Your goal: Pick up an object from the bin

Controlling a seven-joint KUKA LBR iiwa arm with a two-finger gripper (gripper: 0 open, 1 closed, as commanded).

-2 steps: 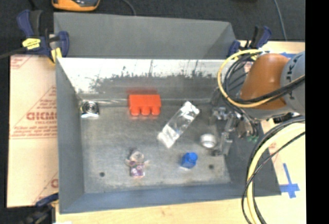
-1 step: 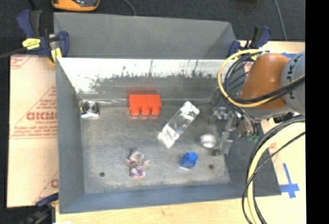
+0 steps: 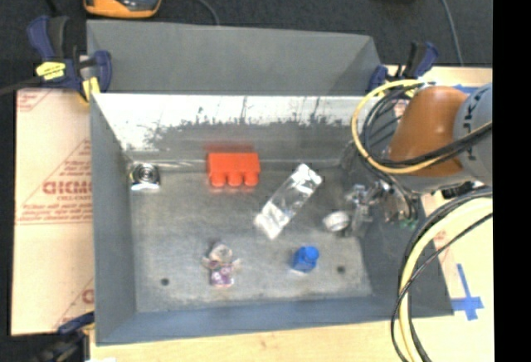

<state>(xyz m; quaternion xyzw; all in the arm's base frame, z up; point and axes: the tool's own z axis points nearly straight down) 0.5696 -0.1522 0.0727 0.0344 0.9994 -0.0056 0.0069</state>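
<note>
Camera view: the gripper (image 3: 362,207) hangs low in the bin (image 3: 112,186) — released or clenched, I cannot tell. A small silvery piece (image 3: 336,222) lies just beside it — nothing lifted yet.

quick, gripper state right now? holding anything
Gripper: cannot be told, open or closed; it is low at the right side of the bin, beside a small silvery piece.

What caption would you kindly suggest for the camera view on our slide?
Gripper at the grey bin's right side, beside a small silver piece; orange block farther left.
</note>
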